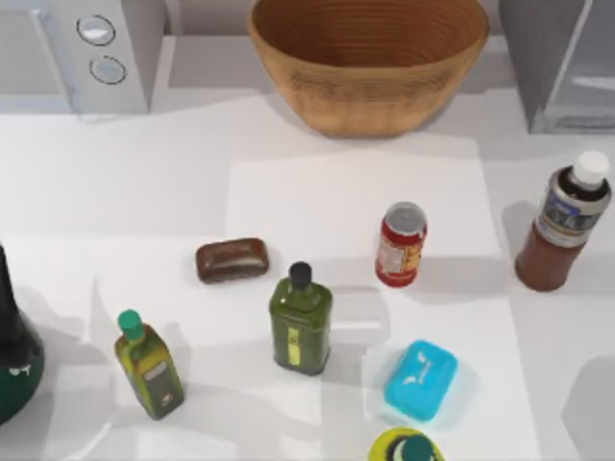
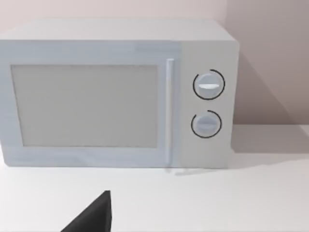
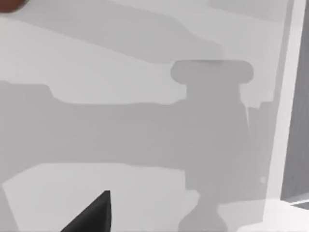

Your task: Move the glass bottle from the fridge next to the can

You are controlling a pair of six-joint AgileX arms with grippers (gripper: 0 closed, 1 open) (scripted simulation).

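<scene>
The glass bottle (image 1: 562,226), reddish-brown with a grey-white label and white cap, stands upright on the table at the right, in front of the grey fridge (image 1: 567,58). The red can (image 1: 401,245) stands left of it, a clear gap between them. A dark corner of my left gripper (image 2: 94,217) shows in the left wrist view, facing the white microwave (image 2: 116,96). My left arm (image 1: 12,355) sits at the table's left edge. A dark corner of my right gripper (image 3: 94,217) hangs over shadowed table beside the fridge wall (image 3: 289,96).
A woven basket (image 1: 370,58) stands at the back centre, the microwave (image 1: 82,53) at the back left. A brown bar (image 1: 232,259), an olive-green bottle (image 1: 301,322), a green-capped yellowish bottle (image 1: 149,365), a blue box (image 1: 421,380) and a yellow-green item (image 1: 407,448) crowd the front.
</scene>
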